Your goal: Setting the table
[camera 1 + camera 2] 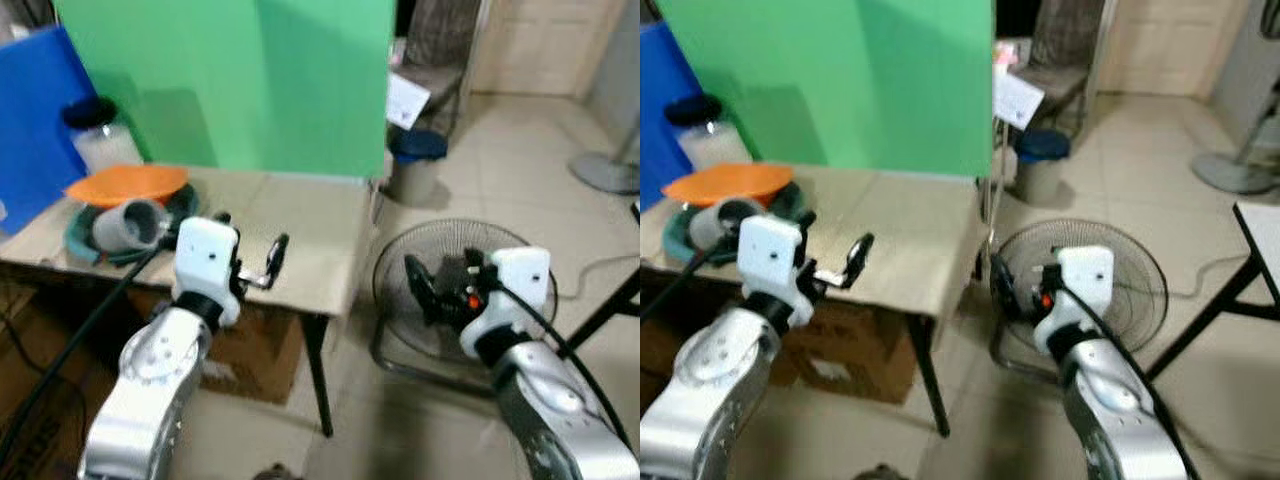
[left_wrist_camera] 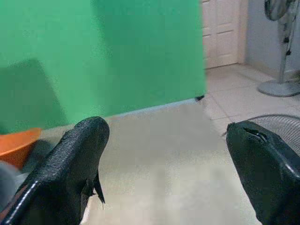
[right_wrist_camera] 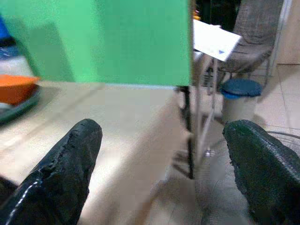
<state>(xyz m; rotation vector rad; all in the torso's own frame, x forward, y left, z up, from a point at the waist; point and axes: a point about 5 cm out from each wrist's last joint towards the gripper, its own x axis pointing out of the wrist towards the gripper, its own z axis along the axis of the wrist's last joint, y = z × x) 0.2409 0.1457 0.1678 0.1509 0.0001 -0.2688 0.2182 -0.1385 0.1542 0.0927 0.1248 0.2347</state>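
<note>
An orange bowl (image 1: 127, 184) rests on a dark green plate (image 1: 84, 238) at the left end of the beige table (image 1: 300, 235). A grey cup (image 1: 128, 224) lies on its side against them. My left gripper (image 1: 249, 247) hovers open over the table's front edge, right of the dishes, with nothing between its fingers (image 2: 70, 164). The orange bowl (image 2: 16, 146) peeks in beside them in the left wrist view. My right gripper (image 1: 440, 280) is open and empty off the table's right end, over the floor, and its fingers (image 3: 63, 168) frame the table corner (image 3: 154, 122).
A green screen (image 1: 230, 80) stands along the table's back, a blue board (image 1: 35, 120) at its left. A black-lidded jar (image 1: 98, 135) sits behind the dishes. A floor fan (image 1: 455, 290) stands right of the table. A blue-lidded bin (image 1: 415, 165) and a chair (image 3: 248, 42) stand farther back.
</note>
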